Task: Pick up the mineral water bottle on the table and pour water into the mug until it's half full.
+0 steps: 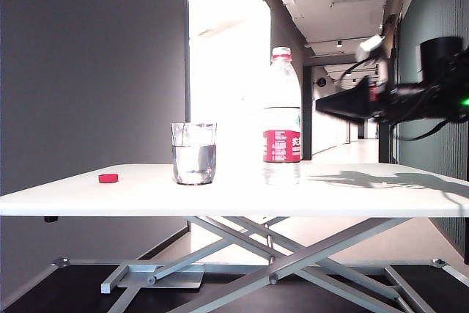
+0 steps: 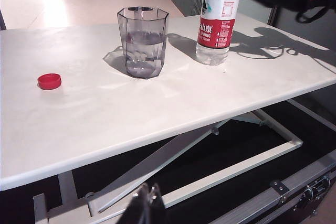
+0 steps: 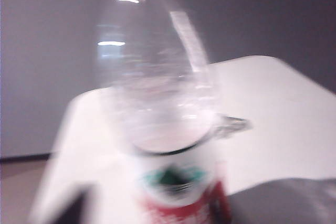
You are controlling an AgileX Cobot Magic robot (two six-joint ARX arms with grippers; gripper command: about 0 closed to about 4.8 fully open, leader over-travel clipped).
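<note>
**A:** Where does the mineral water bottle (image 1: pixel 281 119) stand, and where are you?

**B:** It stands upright on the table (image 1: pixel 366 192), uncapped, just beside the mug (image 1: pixel 194 153), which already has water to about the middle. A small red cap (image 1: pixel 108 177) lies well apart, on the far side of the mug from the bottle. My right gripper (image 1: pixel 330 105) hangs level in the air beside the bottle, at shoulder height, not touching it. Its fingers are blurred and dark, so I cannot tell how wide they stand. My left gripper (image 2: pixel 148 200) sits a little above table height, tips together, holding nothing.

**A:** How would that bottle handle?

**B:** I judge it light now, with only a little water left low down. Thin clear plastic, so it dents under a hard squeeze and feels slick on the bare shoulder.

**A:** Where would you take it?

**B:** Around the red label, where the wall is straight and the paper gives some bite. With no cap on, a tight pinch could push water out, so gently.
</note>
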